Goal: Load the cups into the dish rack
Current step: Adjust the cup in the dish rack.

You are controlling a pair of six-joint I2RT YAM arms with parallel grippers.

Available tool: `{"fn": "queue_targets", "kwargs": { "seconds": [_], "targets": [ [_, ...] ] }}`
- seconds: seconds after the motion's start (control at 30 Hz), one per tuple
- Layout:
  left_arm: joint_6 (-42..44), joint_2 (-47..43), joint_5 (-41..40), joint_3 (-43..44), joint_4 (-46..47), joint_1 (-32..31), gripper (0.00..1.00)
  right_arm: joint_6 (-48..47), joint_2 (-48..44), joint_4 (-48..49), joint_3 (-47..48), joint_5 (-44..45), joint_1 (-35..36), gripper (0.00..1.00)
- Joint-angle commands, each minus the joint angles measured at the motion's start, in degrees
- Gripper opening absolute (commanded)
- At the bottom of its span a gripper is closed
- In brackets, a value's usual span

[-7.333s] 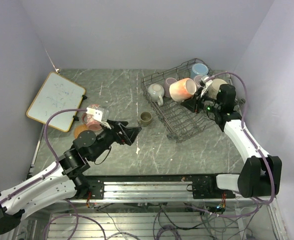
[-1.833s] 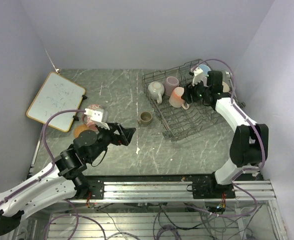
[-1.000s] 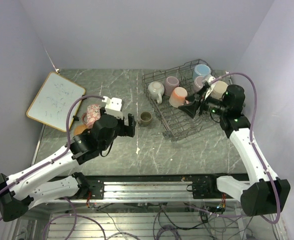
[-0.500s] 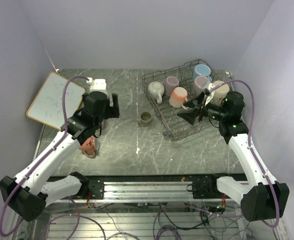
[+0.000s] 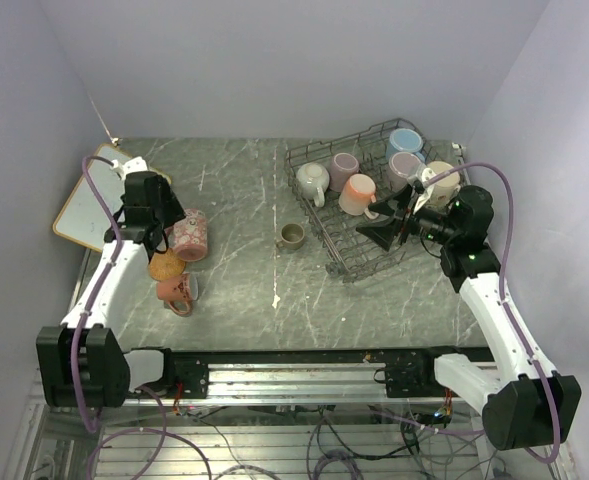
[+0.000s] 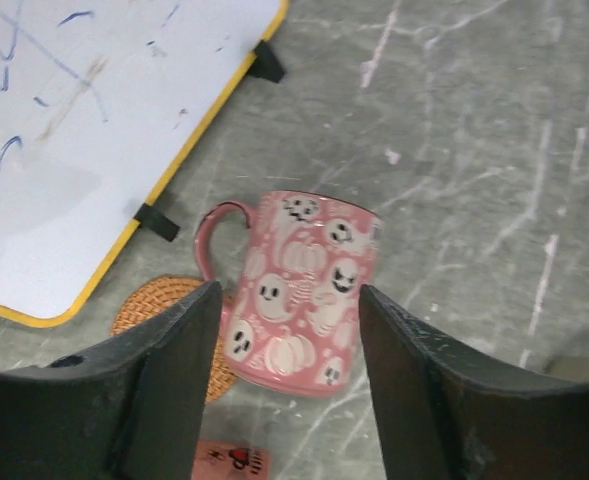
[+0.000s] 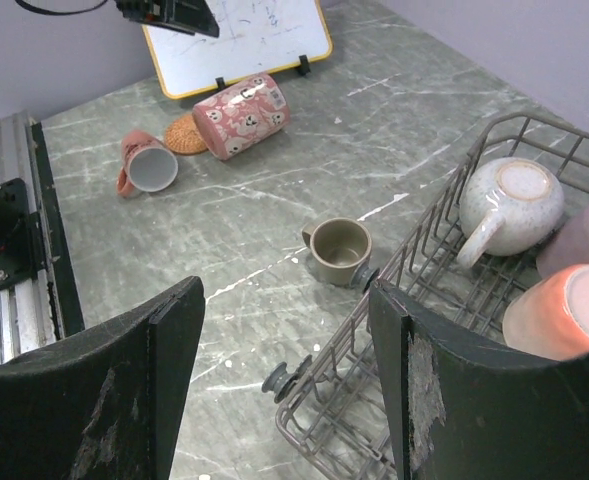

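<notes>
A pink ghost-printed cup point(image 6: 304, 290) lies on its side at the table's left point(image 5: 189, 235), handle toward the whiteboard. My left gripper point(image 6: 289, 400) hovers over it point(image 5: 160, 214), open, one finger on each side, neither touching. A small olive cup point(image 5: 292, 236) stands upright by the dish rack's point(image 5: 346, 270) left corner point(image 7: 339, 250). A peach cup point(image 5: 179, 293) lies on its side near the front left. The rack holds several cups, among them a white one point(image 7: 509, 205). My right gripper point(image 5: 384, 230) hangs open and empty over the rack's near corner point(image 7: 286, 380).
The whiteboard point(image 6: 74, 120) lies at the far left, partly under the left arm. A cork coaster point(image 6: 159, 320) sits beside the ghost cup. The rack's wheels and wire rim point(image 7: 414, 270) stick out below the right gripper.
The left arm has swung left, away from the olive cup, to hover over the ghost cup, and its jaws have narrowed. The right arm has hardly moved.
</notes>
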Motion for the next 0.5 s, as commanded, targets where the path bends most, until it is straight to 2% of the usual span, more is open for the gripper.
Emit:
{"fn": "queue_targets", "kwargs": {
  "seconds": [0.0, 0.13, 0.27, 0.3, 0.33, 0.47],
  "targets": [
    [-1.99, 2.19, 0.32, -2.04, 6.74, 3.70, 0.64, 0.48, -0.89, 1.54, -0.58, -0.17, -0.34, 0.66],
    [-3.61, 5.68, 0.73, -3.66, 9.89, 6.00, 0.47, 0.70, -0.80, 1.82, -0.82, -0.31, -0.32, 0.66],
    [-4.23, 10.87, 2.15, -2.88, 10.77, 7.13, 0.18, 0.58, -0.87, 1.82, -0.84, -0.23, -0.31, 0.66],
    [-4.32, 11.91, 2.32, -2.65, 10.74, 7.33, 0.13, 0.62, -0.83, 1.82, -0.84, -0.23, -0.31, 0.66],
    [-4.41, 12.80, 2.69, -2.44, 10.91, 7.49, 0.10, 0.63, -0.79, 1.90, -0.84, -0.23, -0.31, 0.66],
    [-4.73, 15.03, 4.06, -2.54, 11.75, 7.64, 0.10, 0.54, -0.74, 1.82, -0.84, -0.23, -0.34, 0.66]
  ]
}}
